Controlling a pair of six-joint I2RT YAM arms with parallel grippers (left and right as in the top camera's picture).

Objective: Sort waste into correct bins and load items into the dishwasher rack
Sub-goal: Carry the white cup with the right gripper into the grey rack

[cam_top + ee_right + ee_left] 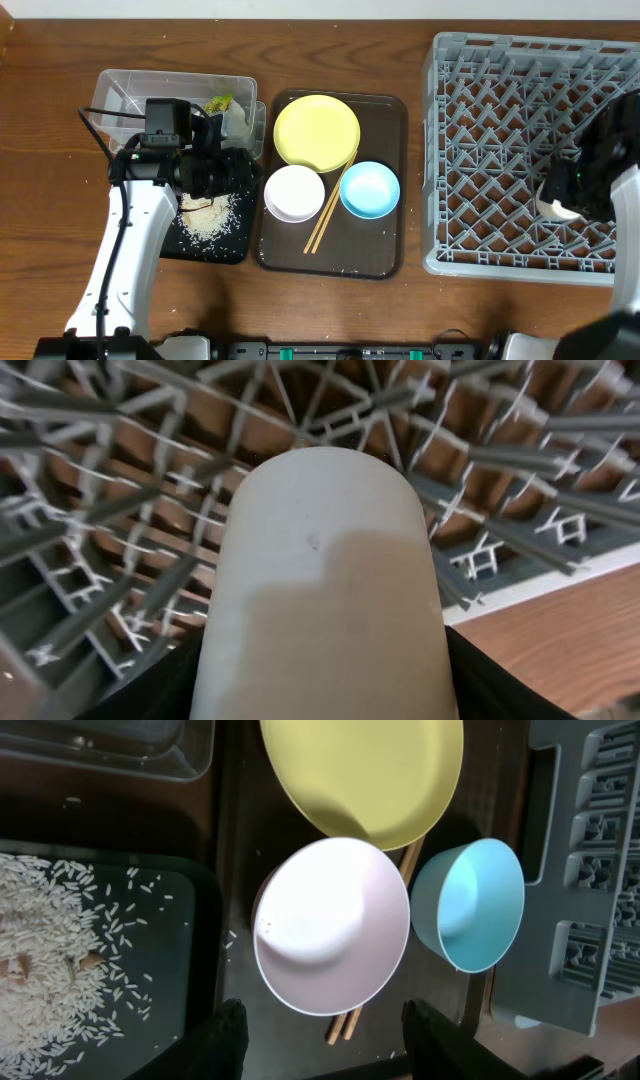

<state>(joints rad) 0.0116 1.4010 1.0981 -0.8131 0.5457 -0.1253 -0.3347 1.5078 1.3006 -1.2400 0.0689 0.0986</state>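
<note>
Two bins sit at the left of the desk (pixel 50 200), with bare wood open beyond their left edges. The clear tub (pixel 175 95) lies at the back, and the wrapper packet (pixel 219 103) and the tissue (pixel 238 122) are at its right end. The black tray (pixel 228 250) lies in front of it, rice (pixel 210 218) scattered over its floor. Its right edge runs just beside the brown serving tray (pixel 385 255).

The left pincer (pixel 328 1038) hangs above the seam between these two trays. Its fingers are half open with nothing between them.

On the brown serving tray the yellow plate (pixel 316 131) fills the back half, close to the far rim. The white bowl (pixel 294 192) and the blue bowl (pixel 370 189) stand side by side in front of the plate. The chopsticks (pixel 328 210) slant between the bowls, and the wrist view shows them running under the white bowl's edge. The front strip of this tray is bare apart from a few specks.

A narrow strip of bare desk separates the tray's right rim from the rack (pixel 500 150). The rack reaches to the right edge of the overhead view, and most of its lattice floor is free.

The right pincer (pixel 320 695) is above the right part of the rack. It is closed around the cup (pixel 325 560), with a dark finger pressed on each side. The rack's front wall is a short way in front of the cup.
</note>
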